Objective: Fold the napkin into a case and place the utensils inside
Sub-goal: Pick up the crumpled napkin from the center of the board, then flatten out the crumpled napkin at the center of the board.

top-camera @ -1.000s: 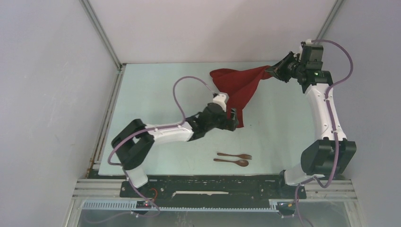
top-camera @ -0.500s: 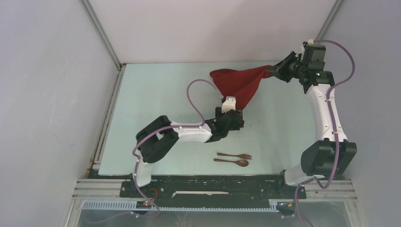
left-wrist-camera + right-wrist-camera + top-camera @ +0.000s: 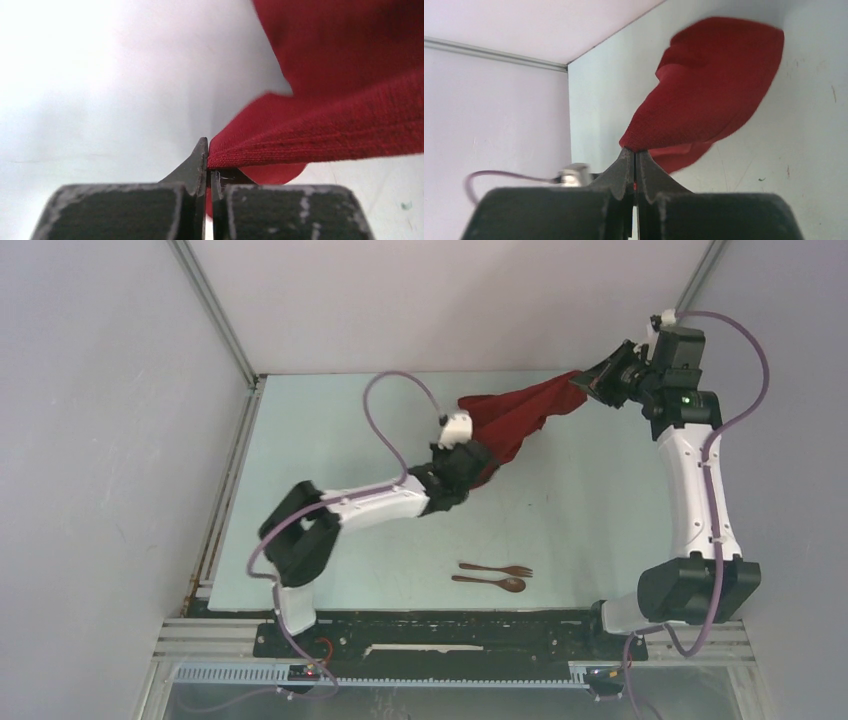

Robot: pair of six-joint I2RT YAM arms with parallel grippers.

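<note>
Two ends of the napkin (image 3: 525, 412) are in my hold, one in each gripper.

From the top camera, my left gripper (image 3: 476, 464) is pinched on the near end of the cloth, over the middle of the table (image 3: 330, 440). My right gripper (image 3: 592, 387) is pinched on the far end, close to the back right corner. The napkin hangs between them as a gathered band. It is not flat and it is not yet folded into a case. The fork (image 3: 497, 569) and the spoon (image 3: 490, 583) lie side by side near the front edge, well apart from the cloth.

In the left wrist camera my jaws are together on a doubled edge of red fabric. Only a thin bit sits between the tips, and the cloth runs off to the right, looking tight.

In the right wrist camera my jaws are also pressed together, on a small point of cloth, and the rest billows away above the table.

I judge that the danger is in these shallow grips. If my arms pull further apart, one end may slip out and the napkin will drop in a heap. If I lay it down while it is bunched, the wrinkles will probably make the folds crooked.
</note>
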